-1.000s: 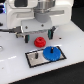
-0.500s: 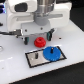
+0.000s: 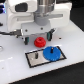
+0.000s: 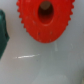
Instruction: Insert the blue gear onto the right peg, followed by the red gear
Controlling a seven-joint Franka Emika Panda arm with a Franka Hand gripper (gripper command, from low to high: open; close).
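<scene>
The blue gear (image 3: 51,52) lies flat on the right part of the black-rimmed grey plate (image 3: 34,59). It surrounds the right peg, whose dark tip shows through the gear's centre hole. The red gear (image 3: 38,42) lies on the white table just behind the plate. In the wrist view the red gear (image 4: 45,22) fills the upper part of the picture, its centre hole showing. My gripper (image 3: 42,34) hangs directly above the red gear, open and holding nothing. One dark finger (image 4: 2,30) shows at the edge of the wrist view, apart from the gear.
A small pin (image 3: 36,56) stands on the plate's left part. The arm's white body (image 3: 35,15) fills the back of the exterior view. A dark cable (image 3: 10,31) runs along the exterior view's left.
The gripper has shifted slightly down and toward the exterior view's left, over the red gear. Neither gear has moved.
</scene>
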